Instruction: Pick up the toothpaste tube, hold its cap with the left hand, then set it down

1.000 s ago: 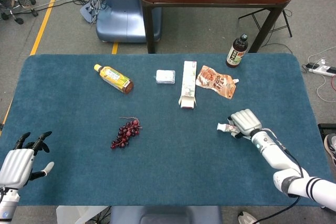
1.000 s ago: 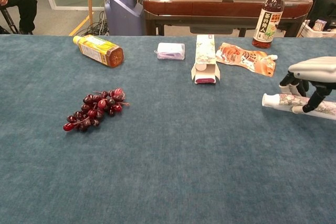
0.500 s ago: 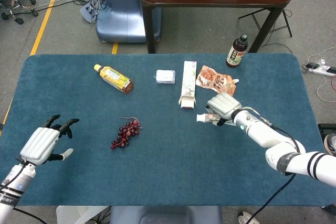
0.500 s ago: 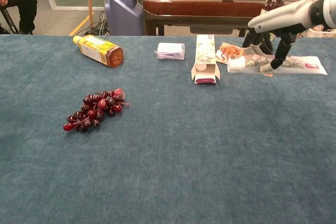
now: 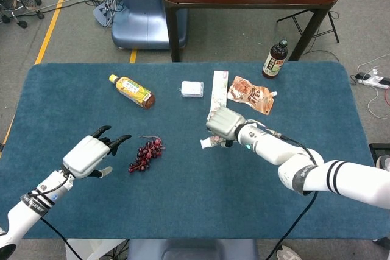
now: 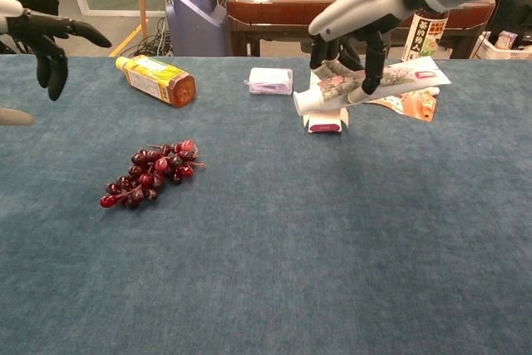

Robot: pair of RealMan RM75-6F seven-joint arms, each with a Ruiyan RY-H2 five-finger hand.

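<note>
My right hand [image 5: 225,124] [image 6: 353,39] holds the white toothpaste tube [image 6: 366,89] above the table's middle, the tube tilted with its white cap [image 6: 302,103] [image 5: 205,144] pointing left and lower. In the head view the hand covers most of the tube. My left hand [image 5: 91,153] [image 6: 46,39] hovers open, fingers spread, above the left part of the table, well apart from the cap, with the grapes between them.
A bunch of dark red grapes [image 5: 145,154] lies left of centre on the blue table [image 5: 183,199]. A tea bottle [image 5: 131,91], a small white packet [image 5: 192,89], an open carton [image 6: 324,93], an orange pouch [image 5: 251,95] and a dark upright bottle [image 5: 275,59] line the far side.
My right hand has lifted the tube off the table and carried it left toward the middle. My left hand has moved right, toward the grapes.
</note>
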